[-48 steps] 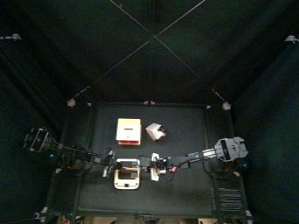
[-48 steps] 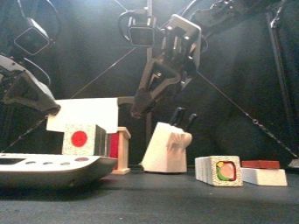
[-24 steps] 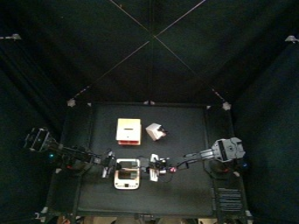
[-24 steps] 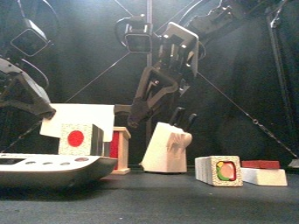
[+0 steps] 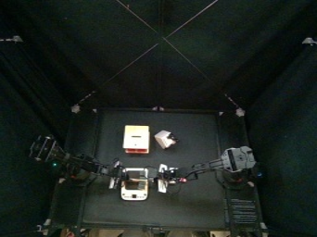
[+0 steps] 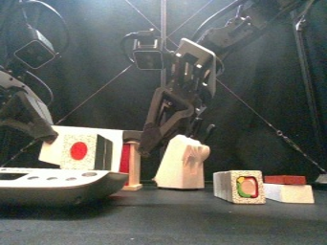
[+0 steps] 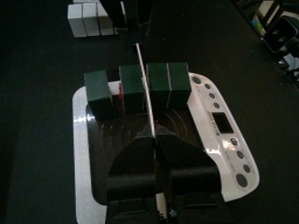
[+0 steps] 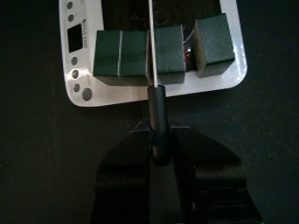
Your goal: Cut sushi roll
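Clamping the black handle of the knife (image 8: 156, 112), the right jaws were mostly closed, and its thin blade ran edge-on out from them across the sushi roll (image 8: 167, 55). The left jaws were closed on the far end of that blade (image 7: 142, 96), which ran on toward the right arm (image 7: 122, 12) opposite. The dark green sushi roll (image 7: 131, 83) lay on the white toy cooker (image 7: 222, 122), already in separate chunks, with the blade standing in the gap between two of them. Seen from above, the cooker (image 5: 135, 192) sat near the desk's middle, a little toward 7 o'clock, between the two arms. Toward 12 o'clock from it, well apart, stood a white and orange box (image 5: 136, 140) with a pale knife block (image 5: 165, 140) just beside it at 3 o'clock.
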Robot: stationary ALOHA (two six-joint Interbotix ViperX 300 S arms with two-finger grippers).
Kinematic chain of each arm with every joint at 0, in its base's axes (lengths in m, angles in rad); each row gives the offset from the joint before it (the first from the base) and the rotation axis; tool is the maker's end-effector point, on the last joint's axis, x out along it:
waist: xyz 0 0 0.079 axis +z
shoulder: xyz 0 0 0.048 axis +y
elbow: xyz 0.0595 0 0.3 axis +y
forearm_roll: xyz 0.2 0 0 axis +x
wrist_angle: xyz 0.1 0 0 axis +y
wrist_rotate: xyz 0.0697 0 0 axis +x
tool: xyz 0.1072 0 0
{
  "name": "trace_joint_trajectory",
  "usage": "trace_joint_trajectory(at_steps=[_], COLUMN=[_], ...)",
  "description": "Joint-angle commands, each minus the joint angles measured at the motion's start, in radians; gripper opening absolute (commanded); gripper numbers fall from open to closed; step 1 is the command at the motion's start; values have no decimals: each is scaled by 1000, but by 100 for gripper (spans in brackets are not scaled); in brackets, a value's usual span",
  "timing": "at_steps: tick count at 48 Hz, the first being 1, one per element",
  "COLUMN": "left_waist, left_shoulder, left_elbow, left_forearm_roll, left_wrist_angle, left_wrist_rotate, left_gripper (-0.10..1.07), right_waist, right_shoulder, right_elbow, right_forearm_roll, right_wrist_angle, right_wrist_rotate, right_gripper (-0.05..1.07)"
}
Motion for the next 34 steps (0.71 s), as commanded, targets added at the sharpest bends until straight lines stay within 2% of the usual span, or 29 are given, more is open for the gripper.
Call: trace_joint_trajectory(at_steps=[1,17,25,34], left_waist=[-12,-29,-58,-60], left_shoulder=[9,35,26,3], left_elbow=[2,-3,-3,-3], left_forearm_roll=[0,2,3,3], left_wrist_angle=[2,2,2,2], left_wrist_rotate=[-6,-26,-26,-26], left_gripper=[25,25,25,25], right_waist=[0,11,20,21], right_shoulder=[-12,-14,-20,-26], right_elbow=[-6,-12,-18,-21], right_forearm_roll=[6,14,14,14], right_wrist_angle=[-2,-6,-6,-6], right_wrist_rotate=[0,0,0,0], right_gripper=[50,50,50,50])
